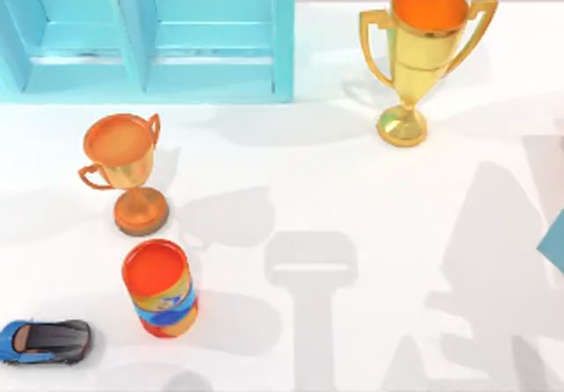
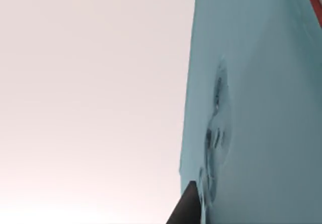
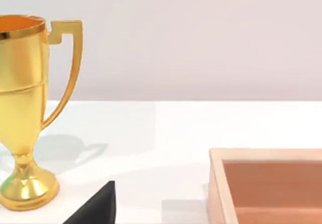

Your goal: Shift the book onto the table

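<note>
The book (image 2: 261,108) stands on edge right in front of the left wrist camera, its dull teal cover showing faint embossed marks. My left gripper (image 2: 195,210) is shut on it; one dark fingertip (image 2: 185,204) presses the cover's near side and the other is hidden behind the book. A dull teal corner (image 1: 555,247) of the same colour pokes in at the top view's right edge, above the white table (image 1: 352,189). My right gripper (image 3: 95,209) hangs low over the table near the gold trophy (image 3: 22,113).
The turquoise shelf unit (image 1: 150,35) stands at the back left. The gold trophy (image 1: 423,57) is at the back right, and a bronze trophy (image 1: 123,167), an orange can (image 1: 160,288) and a blue toy car (image 1: 44,341) are at the left. A wooden box (image 3: 266,189) sits near the right gripper.
</note>
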